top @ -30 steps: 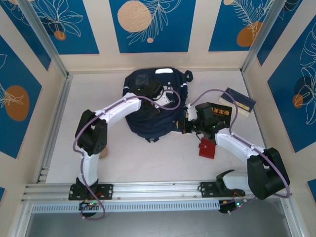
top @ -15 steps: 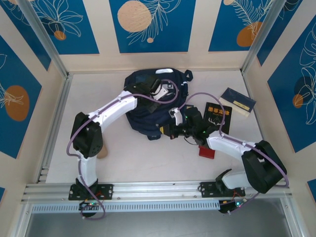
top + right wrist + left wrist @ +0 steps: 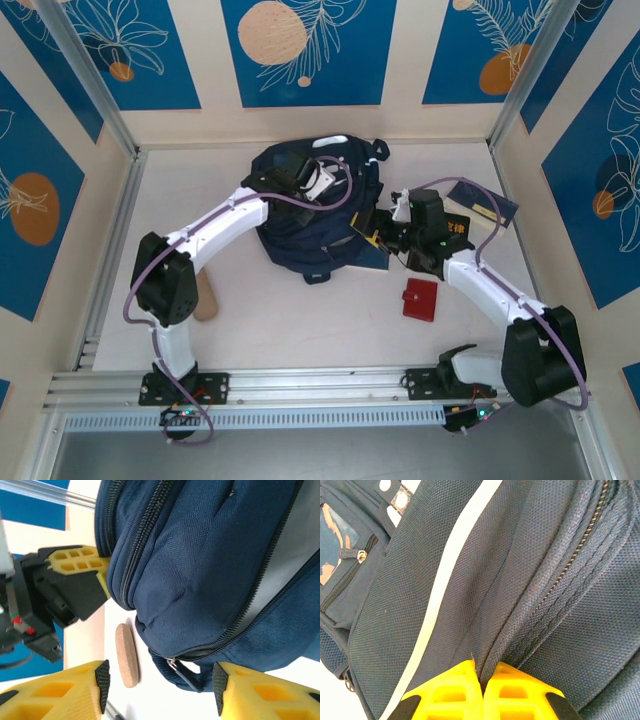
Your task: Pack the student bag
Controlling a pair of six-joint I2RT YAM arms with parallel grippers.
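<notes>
Top camera: the large dark navy fabric backpack [image 3: 300, 235] lies mid-table toward the far wall. The left gripper [image 3: 318, 182] sits on its top, the right gripper [image 3: 380, 237] at its right edge, near a flat red wallet [image 3: 420, 298].

Left wrist: the 2 yellow fingers [image 3: 455, 690] are pressed together, pinching a fold of backpack [image 3: 545, 555] fabric.

Right wrist: the 2 yellow fingers [image 3: 50, 695] stand spread, the backpack [image 3: 200, 570] just ahead, a long, narrow tan object beside it.

Robot test cell, aluminium rails [image 3: 320, 381], patterned panels [image 3: 305, 50]
</notes>
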